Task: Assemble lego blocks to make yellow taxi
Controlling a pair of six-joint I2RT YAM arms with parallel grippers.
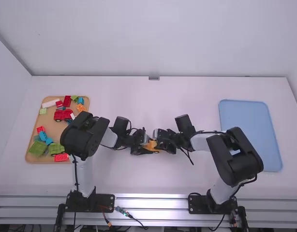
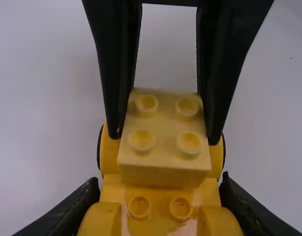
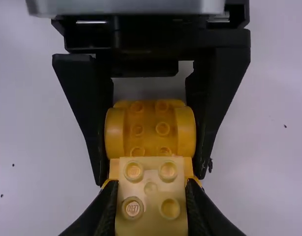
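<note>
My left gripper [image 1: 145,144] has its jaws closed on the sides of the yellow-orange wheeled car base [image 2: 111,191]; my right gripper [image 1: 159,139] has its jaws closed on opposite sides of the pale yellow four-stud block [image 2: 163,129]. The block is between my two pairs of jaws, over part of the base; whether it is pressed onto the studs, I cannot tell. Below both pairs is the white tabletop [image 1: 139,181]; well apart to the left of my left jaws lies the tan tray [image 1: 54,128] of red, green, blue and orange pieces; well apart to the right of my right jaws lies the blue tray [image 1: 245,121].
</note>
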